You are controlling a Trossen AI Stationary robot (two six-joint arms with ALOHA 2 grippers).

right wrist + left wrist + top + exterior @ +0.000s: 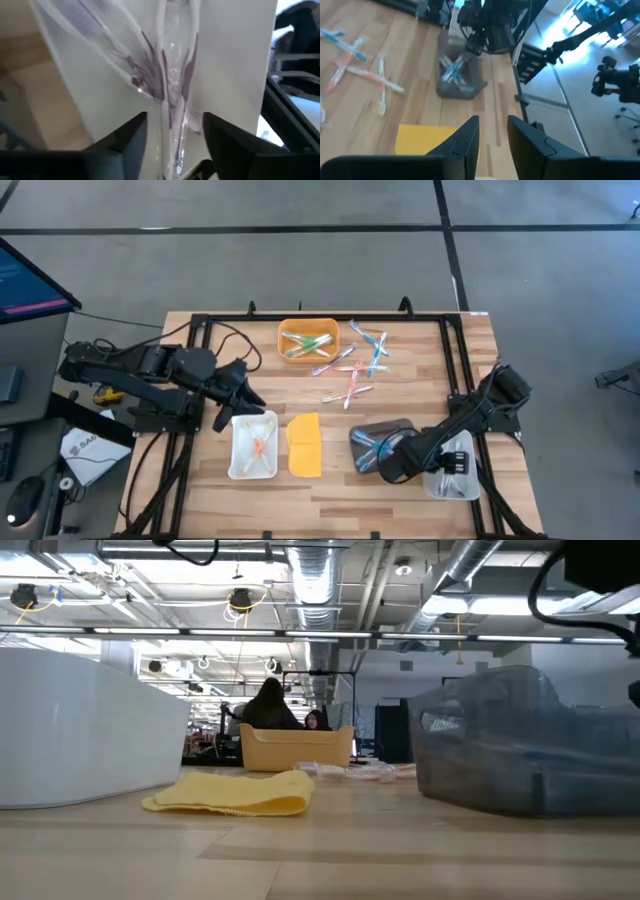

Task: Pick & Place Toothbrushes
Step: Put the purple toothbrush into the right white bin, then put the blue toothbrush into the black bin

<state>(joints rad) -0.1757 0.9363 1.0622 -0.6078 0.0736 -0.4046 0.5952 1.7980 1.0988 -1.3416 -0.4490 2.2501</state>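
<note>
Wooden slats are forming the table [330,490], and loose toothbrushes [352,370] in pink, blue and white are lying scattered on it just beside the orange bin [308,340], which is holding a few green ones. A white tray [254,446] near the front is holding pink brushes, with a folded yellow cloth [304,445] lying just beside it. A grey bin [380,446] to the cloth's right is holding blue brushes.

The right gripper [172,135] is hanging low over a second white tray [452,470] at the table's right front. Its fingers are standing apart with clear, purple-tinted brushes [165,75] lying between and below them in that tray; whether either pad is touching a brush cannot be told.

The left gripper [492,132] is waiting above the first white tray, its fingers parted with nothing between them.

In the low view, a person [268,705] is sitting far behind the table.
</note>
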